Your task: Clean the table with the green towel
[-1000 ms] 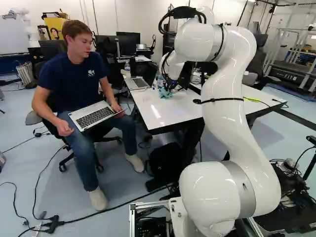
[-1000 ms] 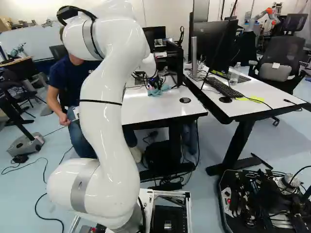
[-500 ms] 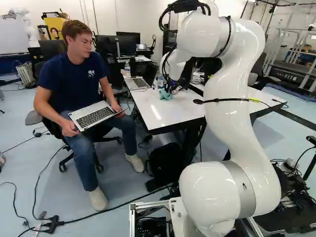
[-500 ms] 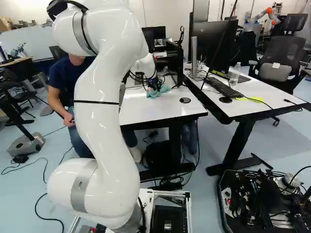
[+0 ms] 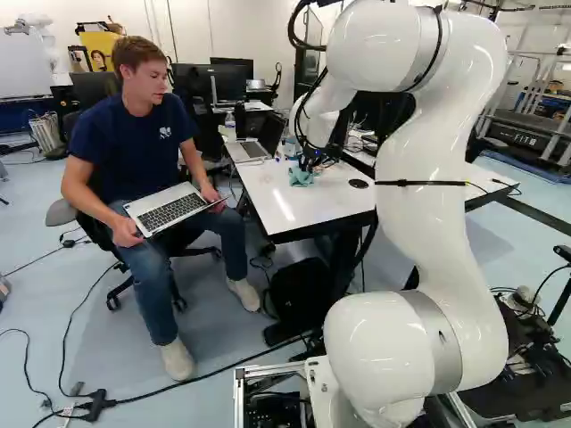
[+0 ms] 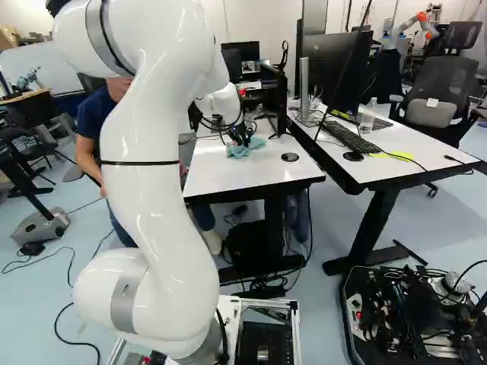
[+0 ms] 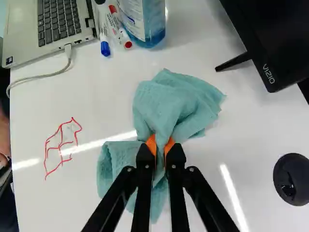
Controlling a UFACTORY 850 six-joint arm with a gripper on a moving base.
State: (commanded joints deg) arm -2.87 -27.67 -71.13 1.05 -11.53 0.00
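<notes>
— What stood to the left of the fingers (image 7: 145,162) on your gripper (image 6: 242,143)?

— Well ahead of them and left, you had a laptop (image 7: 24,46), with a pale cable (image 7: 68,50) plugged into its side. Nearer, left of your fingers and roughly level with their tips, a red line drawing (image 7: 62,145) marked the white table (image 7: 67,203).

— And ahead of your fingers?

— Slightly left, you had 2 markers lying close together, a blue-capped marker (image 7: 104,34) and a red-capped marker (image 7: 120,34). Just beside them, nearly straight ahead of your fingers, stood a clear bottle (image 7: 145,21) with blue liquid in it.

— Where was your green towel (image 7: 166,99), and how did the fingers stand?

— It lay crumpled on the table under your 2 fingers. They stood narrow, their orange pads pinching a fold of it from both sides. You had 1 bunched part spread out ahead of the tips, and another lay flatter beside the left finger, running back underneath.

— What was right of your fingers?

— Ahead and right, you had a black screen (image 7: 275,38) on a thin foot. Closer in, off to their right, a round black fitting (image 7: 294,174) sat in the tabletop.
</notes>
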